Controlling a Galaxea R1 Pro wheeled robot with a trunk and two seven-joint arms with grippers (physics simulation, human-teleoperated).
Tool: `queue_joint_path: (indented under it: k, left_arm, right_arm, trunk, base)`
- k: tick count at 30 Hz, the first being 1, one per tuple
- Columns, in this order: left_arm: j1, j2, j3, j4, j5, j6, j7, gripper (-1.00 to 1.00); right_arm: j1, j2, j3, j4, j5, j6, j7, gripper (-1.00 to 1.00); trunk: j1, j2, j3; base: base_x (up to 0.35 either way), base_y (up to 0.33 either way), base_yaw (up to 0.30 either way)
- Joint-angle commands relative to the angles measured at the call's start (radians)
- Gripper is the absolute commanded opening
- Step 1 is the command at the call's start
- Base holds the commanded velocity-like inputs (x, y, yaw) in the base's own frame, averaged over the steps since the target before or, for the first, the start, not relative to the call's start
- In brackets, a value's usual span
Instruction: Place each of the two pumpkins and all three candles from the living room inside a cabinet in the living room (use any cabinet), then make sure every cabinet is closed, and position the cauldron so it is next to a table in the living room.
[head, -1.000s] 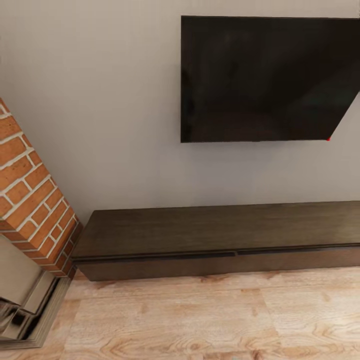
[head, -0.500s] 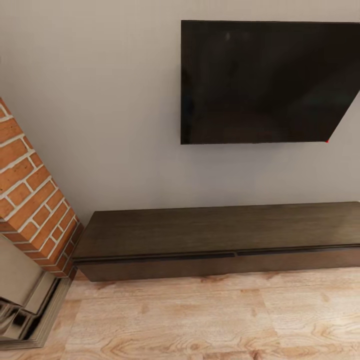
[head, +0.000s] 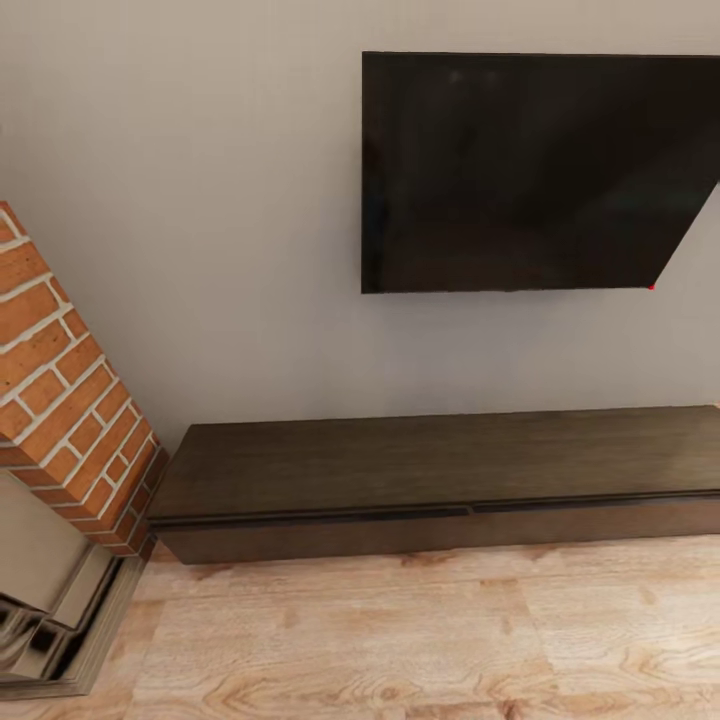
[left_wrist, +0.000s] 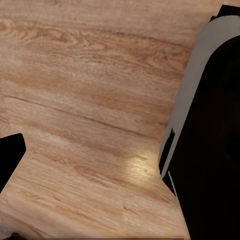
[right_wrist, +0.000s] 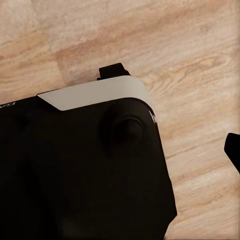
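Observation:
The cabinet is a long, low dark-brown unit against the wall, running off the head view's right edge. Both of its drawer fronts that show sit flush and shut, and its flat top is bare. The pumpkins, candles, cauldron and table are out of view. In the left wrist view my left gripper hangs over the wood floor, one dark fingertip at the frame's edge, nothing between the fingers. My right gripper also hangs low, one fingertip at the edge, beside my black base.
A black television hangs on the grey wall above the cabinet. A red brick fireplace with a metal insert juts out at the left. Light wood floor lies in front of the cabinet.
The whole head picture has shifted slightly, with the television now lower in the frame, so the camera has moved. Nothing in the room has changed.

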Motion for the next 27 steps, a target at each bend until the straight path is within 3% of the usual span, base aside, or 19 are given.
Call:
queue_joint_path:
  k: [1, 15, 19, 27]
  left_arm:
    - [0.001, 0.000, -0.009, 0.000, 0.010, -0.003, 0.002, 1.00]
    - [0.019, 0.000, -0.009, 0.000, 0.011, -0.022, 0.001, 1.00]
    - [0.023, 0.000, -0.009, 0.000, 0.015, -0.048, 0.001, 1.00]
    - [0.032, -0.001, -0.008, 0.000, 0.015, -0.053, 0.001, 1.00]
  right_arm:
    - [-0.001, 0.001, 0.008, 0.004, -0.010, -0.006, 0.000, 1.00]
    - [0.002, 0.001, 0.008, 0.002, -0.008, -0.010, 0.004, 1.00]
    - [0.002, 0.001, 0.008, 0.004, -0.009, -0.057, 0.005, 1.00]
    - [0.002, 0.001, 0.008, 0.004, -0.009, -0.082, 0.006, 1.00]
  trunk:
    - [-0.004, 0.007, 0.002]
    - [-0.058, 0.105, 0.046]
    - [-0.073, 0.133, 0.059]
    - [-0.104, 0.189, 0.087]
  base:
    - [0.000, 0.000, 0.000]
    - [0.000, 0.000, 0.000]
    - [0.000, 0.000, 0.000]
    - [0.000, 0.000, -0.051]
